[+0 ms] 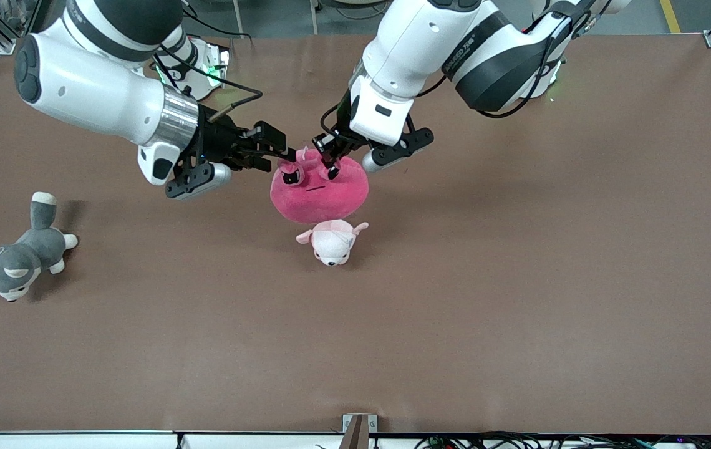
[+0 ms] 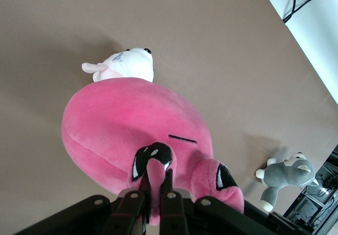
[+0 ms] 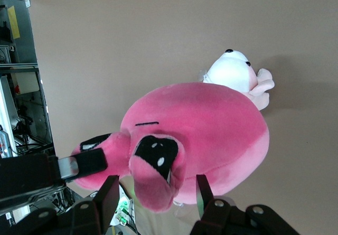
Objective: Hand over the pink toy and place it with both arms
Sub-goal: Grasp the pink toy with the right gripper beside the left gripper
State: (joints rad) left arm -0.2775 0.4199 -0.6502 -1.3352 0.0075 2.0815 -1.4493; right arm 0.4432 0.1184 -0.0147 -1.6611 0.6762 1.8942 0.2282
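Note:
The pink toy point(image 1: 321, 190) is a round hot-pink plush with dark angry eyes. It hangs above the middle of the table, over the small pale plush. My left gripper point(image 1: 332, 169) is shut on one of its ears, which is pinched between the fingers in the left wrist view point(image 2: 157, 174). My right gripper point(image 1: 285, 154) is open at the toy's other ear. In the right wrist view point(image 3: 156, 193) that ear sits between the spread fingers point(image 3: 108, 198), apart from them. The toy also shows there point(image 3: 211, 124).
A small pale pink-and-white plush point(image 1: 332, 242) lies on the brown table point(image 1: 517, 280) just below the pink toy, nearer the front camera. A grey-and-white plush dog point(image 1: 19, 255) lies toward the right arm's end of the table.

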